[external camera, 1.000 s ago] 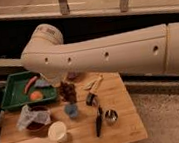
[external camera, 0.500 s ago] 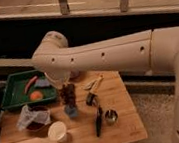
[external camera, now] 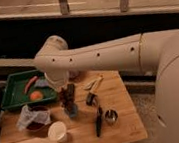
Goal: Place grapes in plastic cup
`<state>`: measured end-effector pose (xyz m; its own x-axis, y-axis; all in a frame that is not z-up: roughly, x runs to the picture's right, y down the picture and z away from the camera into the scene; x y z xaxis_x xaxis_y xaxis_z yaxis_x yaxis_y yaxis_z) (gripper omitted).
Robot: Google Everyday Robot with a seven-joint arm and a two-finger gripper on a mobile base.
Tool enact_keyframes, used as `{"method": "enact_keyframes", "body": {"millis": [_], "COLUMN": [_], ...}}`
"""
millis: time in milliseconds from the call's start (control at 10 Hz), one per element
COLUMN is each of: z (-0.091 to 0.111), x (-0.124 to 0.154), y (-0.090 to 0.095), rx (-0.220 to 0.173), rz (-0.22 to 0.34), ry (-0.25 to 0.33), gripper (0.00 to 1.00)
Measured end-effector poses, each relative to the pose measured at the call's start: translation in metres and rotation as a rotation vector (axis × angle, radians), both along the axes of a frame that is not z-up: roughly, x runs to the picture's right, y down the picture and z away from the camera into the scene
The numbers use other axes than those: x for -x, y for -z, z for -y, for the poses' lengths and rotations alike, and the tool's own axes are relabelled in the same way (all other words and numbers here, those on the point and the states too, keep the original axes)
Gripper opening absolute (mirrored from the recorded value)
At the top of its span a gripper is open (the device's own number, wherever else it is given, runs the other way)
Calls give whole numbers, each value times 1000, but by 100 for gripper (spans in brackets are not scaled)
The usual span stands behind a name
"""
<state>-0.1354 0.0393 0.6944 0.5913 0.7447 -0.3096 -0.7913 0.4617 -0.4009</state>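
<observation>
My gripper (external camera: 67, 93) hangs down from the big white arm over the middle of the wooden table (external camera: 117, 94). It is at the dark purple-brown grapes (external camera: 64, 97), which show as a dark bunch right under the wrist. The small blue-grey plastic cup (external camera: 72, 111) stands upright just in front of and below the grapes, close to them. The grapes hang in the gripper.
A green tray (external camera: 11, 100) at the left holds an orange fruit (external camera: 36, 95) and a red item (external camera: 30, 84). A bowl with crinkled plastic (external camera: 33, 119), a white cup (external camera: 57, 132), a metal cup (external camera: 110, 116), a black tool (external camera: 99, 121) and a pale object (external camera: 94, 83) stand around.
The arm has swung lower and a little to the right, bringing the grapes in the gripper down towards the blue-grey cup. The other things have not moved.
</observation>
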Motion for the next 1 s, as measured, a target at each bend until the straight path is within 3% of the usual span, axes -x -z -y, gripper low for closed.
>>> {"method": "enact_keyframes", "body": {"millis": [300, 500, 800, 1000], "z": [-19, -27, -34, -37], "x": [1, -2, -5, -6], "y": [-23, -33, -42, -46], "rx": [57, 93, 137, 158], "rz": [3, 4, 7, 9], "ry": [-13, -30, -57, -68], "gripper": [9, 24, 58, 69]}}
